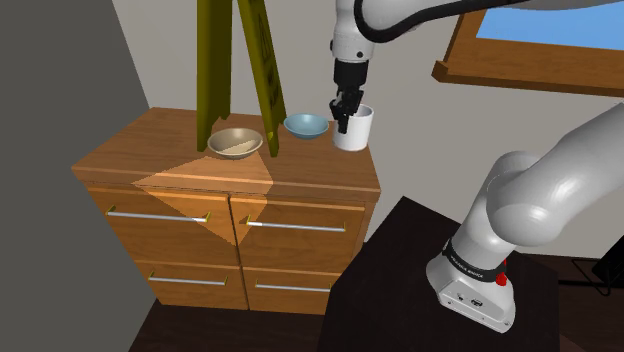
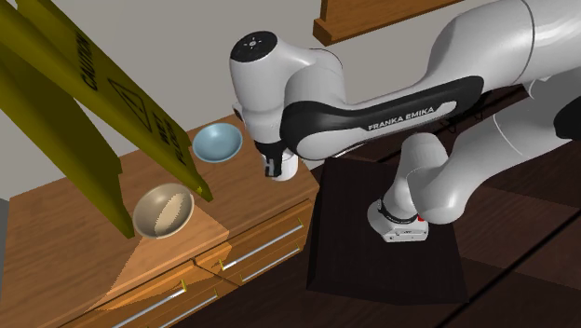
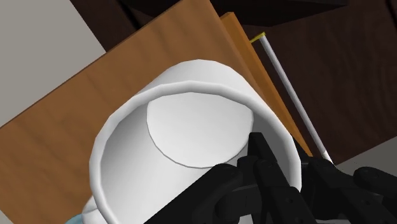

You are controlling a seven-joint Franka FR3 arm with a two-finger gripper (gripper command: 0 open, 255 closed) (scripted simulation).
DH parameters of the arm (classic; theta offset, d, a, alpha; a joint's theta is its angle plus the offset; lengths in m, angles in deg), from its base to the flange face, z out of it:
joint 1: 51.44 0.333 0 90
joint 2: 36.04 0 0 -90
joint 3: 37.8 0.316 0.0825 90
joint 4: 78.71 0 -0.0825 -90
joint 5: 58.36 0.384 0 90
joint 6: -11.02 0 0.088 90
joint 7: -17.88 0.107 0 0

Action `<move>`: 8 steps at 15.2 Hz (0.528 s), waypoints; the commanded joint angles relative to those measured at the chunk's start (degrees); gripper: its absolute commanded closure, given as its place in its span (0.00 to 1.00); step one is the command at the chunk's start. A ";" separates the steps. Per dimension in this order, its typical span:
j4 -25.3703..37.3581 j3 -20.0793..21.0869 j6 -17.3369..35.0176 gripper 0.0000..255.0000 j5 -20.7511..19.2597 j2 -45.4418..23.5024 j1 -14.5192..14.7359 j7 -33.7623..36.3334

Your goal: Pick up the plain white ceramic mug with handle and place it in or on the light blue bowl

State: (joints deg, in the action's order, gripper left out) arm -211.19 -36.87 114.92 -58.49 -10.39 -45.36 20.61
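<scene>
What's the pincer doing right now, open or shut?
Pincer: shut on the white mug, clasping its wall at the rim; the mug stands on the dresser.

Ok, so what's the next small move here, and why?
Probably a short straight lift, provided the grip is set: the gripper reaches into the white mug at its rim, the mug stands on the dresser top, and the light blue bowl sits right beside it.

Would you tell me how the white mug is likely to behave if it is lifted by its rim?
The white mug looks rigid, so it should not flex. The fingers pinch one side of its smooth wall, so it may tilt or slip.
</scene>
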 commanded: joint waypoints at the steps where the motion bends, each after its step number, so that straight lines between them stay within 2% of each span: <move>1: 1.62 0.00 -1.81 1.00 0.00 0.19 0.00 0.00; 8: 16.02 -3.28 -1.98 1.00 -1.16 -13.99 -1.96 -4.82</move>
State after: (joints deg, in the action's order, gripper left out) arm -197.92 -39.58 113.46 -59.49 -22.21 -46.97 16.70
